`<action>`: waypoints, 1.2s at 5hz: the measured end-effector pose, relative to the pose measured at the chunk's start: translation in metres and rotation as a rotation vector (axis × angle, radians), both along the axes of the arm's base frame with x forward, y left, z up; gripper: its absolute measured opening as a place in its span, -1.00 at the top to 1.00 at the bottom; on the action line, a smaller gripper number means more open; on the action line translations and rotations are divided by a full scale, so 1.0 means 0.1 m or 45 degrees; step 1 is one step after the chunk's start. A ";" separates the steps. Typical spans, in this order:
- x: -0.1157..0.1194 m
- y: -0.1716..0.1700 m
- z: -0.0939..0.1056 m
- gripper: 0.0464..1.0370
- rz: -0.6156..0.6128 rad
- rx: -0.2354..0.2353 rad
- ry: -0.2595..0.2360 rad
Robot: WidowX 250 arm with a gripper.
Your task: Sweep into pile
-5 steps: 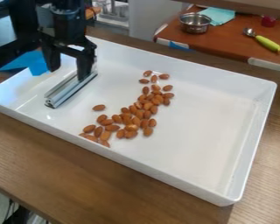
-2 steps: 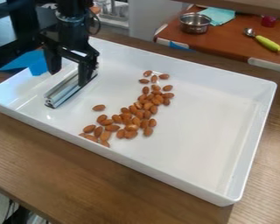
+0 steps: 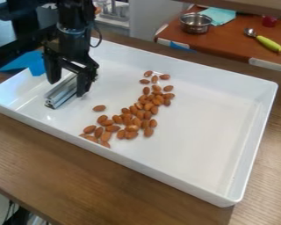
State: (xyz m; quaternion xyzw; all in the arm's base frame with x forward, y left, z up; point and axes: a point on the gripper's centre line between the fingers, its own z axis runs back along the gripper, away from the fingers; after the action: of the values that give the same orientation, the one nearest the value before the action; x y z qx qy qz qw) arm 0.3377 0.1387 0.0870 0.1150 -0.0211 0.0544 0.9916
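My gripper (image 3: 66,88) hangs over the left part of the white tray (image 3: 207,149), its two fingers wide apart, one on each side of a silver metal bar (image 3: 63,93). The bar lies on the tray floor at the left, slanting from lower left to upper right, partly hidden by the right finger. Many brown almonds (image 3: 139,115) form a curved band from the tray's upper middle down to its near left wall. One almond (image 3: 99,108) lies a little apart, on the side toward the bar.
Low tray walls surround the almonds and the bar. A blue object (image 3: 37,64) is at the tray's left edge. Behind, on another table, are a metal pot (image 3: 196,24), a teal cloth (image 3: 219,16) and a spoon with a green handle (image 3: 269,43).
The gripper has come lower and slightly toward the near side, so its fingers now stand further down around the bar. The bar and almonds have stayed in place.
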 end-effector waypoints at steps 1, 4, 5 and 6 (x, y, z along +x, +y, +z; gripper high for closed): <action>0.00 0.00 -0.01 -0.31 -0.003 0.001 -0.006; -0.16 -0.22 -0.04 0.33 -0.075 -0.058 0.077; -0.21 -0.36 -0.03 0.33 -0.099 -0.073 0.106; -0.21 -0.58 -0.04 0.33 -0.124 -0.078 0.117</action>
State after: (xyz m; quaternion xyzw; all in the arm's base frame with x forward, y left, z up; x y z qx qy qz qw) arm 0.3165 0.0807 0.0832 0.0860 0.0206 0.0014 0.9961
